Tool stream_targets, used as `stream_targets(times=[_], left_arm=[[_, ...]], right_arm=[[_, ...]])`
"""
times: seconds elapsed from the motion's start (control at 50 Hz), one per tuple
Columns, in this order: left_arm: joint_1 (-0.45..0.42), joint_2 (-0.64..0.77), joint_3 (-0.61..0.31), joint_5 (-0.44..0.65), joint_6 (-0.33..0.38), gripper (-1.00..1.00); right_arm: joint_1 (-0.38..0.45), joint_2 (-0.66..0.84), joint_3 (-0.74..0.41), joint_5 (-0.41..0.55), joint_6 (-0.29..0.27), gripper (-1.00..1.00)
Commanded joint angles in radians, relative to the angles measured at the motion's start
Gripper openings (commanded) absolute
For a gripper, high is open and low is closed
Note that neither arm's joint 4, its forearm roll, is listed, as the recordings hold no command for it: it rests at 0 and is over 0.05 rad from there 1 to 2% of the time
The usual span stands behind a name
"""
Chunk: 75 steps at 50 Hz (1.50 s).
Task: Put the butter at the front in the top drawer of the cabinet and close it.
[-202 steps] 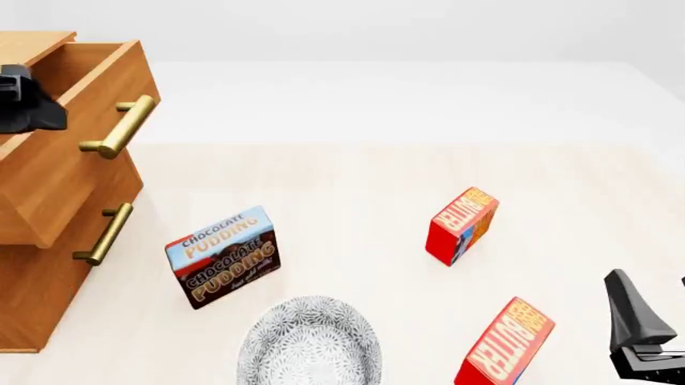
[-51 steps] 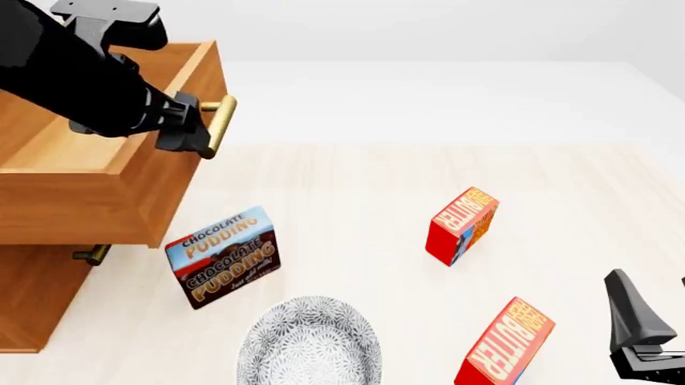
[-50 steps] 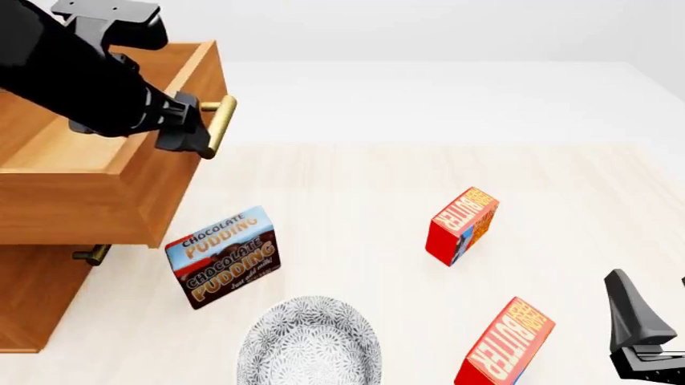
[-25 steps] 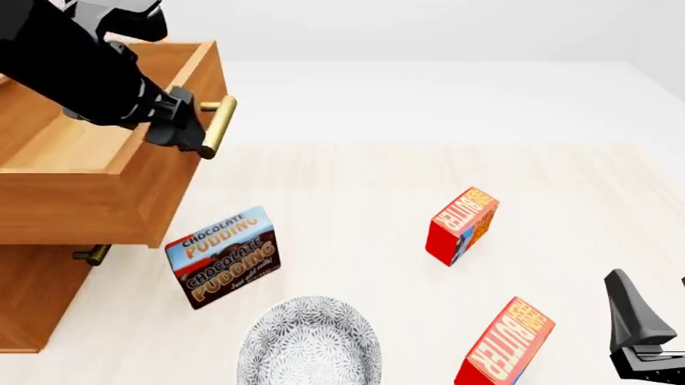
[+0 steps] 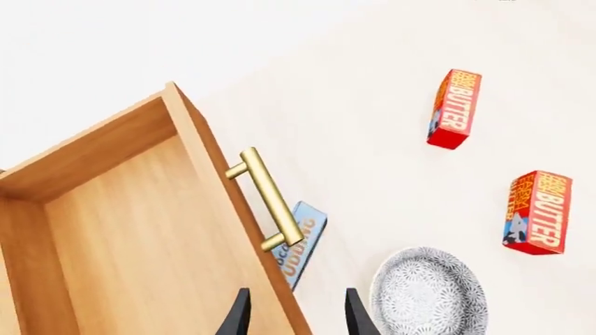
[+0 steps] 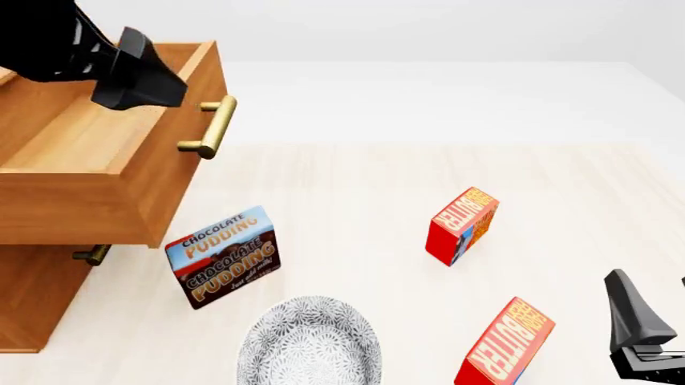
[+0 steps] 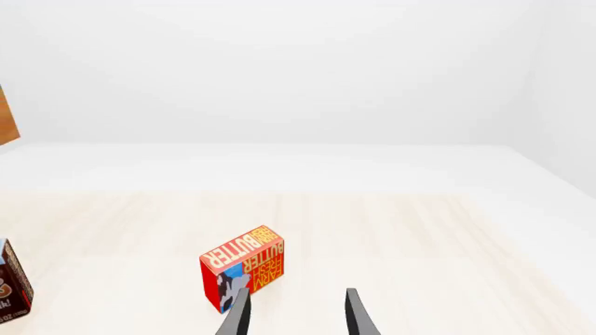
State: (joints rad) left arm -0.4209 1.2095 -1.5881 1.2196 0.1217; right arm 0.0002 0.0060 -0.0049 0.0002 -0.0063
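left gripper (image 6: 137, 80) lifted off handle; top drawer (image 6: 96, 172) open.

The butter (image 6: 506, 343), a small red carton with an orange face and white "BUTTER" lettering, stands tilted at the table's near edge, its bottom cut off in the front view. The top drawer (image 6: 102, 172) of the honey-brown cabinet (image 6: 32, 305) is pulled wide open, its brass bar handle (image 6: 213, 127) free, its wooden floor bare
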Motion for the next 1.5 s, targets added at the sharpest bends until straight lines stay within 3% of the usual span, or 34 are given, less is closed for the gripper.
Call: stream_targets(times=[0.02, 0.16, 0.22, 0.34, 0.4, 0.46, 0.78, 1.1, 1.5], left_arm=[[-0.033, -0.031, -0.014, 0.0, 0.072, 1.0], [-0.085, -0.015, -0.076, 0.0, 0.118, 1.0], [-0.139, 0.014, -0.146, 0.0, 0.15, 1.0], [-0.178, 0.027, -0.149, -0.035, 0.211, 1.0], [-0.189, 0.032, -0.148, -0.042, 0.208, 1.0], [-0.242, 0.061, -0.118, -0.121, 0.185, 1.0], [-0.301, 0.128, -0.018, -0.342, 0.174, 1.0], [-0.372, 0.35, -0.106, -0.476, 0.093, 1.0], [-0.379, 0.542, -0.175, -0.584, -0.016, 1.0]], right_arm=[[0.0, 0.0, 0.0, 0.0, 0.0, 1.0], [0.0, 0.0, 0.0, 0.0, 0.0, 1.0], [0.0, 0.007, 0.004, -0.011, 0.001, 1.0], [0.0, 0.016, 0.003, -0.019, 0.0, 1.0], [0.0, 0.016, 0.003, -0.019, 0.0, 1.0], [0.0, 0.016, 0.004, -0.02, 0.0, 1.0], [0.0, -0.001, 0.005, -0.004, -0.001, 1.0], [0.0, -0.001, 0.004, -0.003, 0.0, 1.0], [0.0, -0.001, 0.005, -0.003, 0.0, 1.0]])
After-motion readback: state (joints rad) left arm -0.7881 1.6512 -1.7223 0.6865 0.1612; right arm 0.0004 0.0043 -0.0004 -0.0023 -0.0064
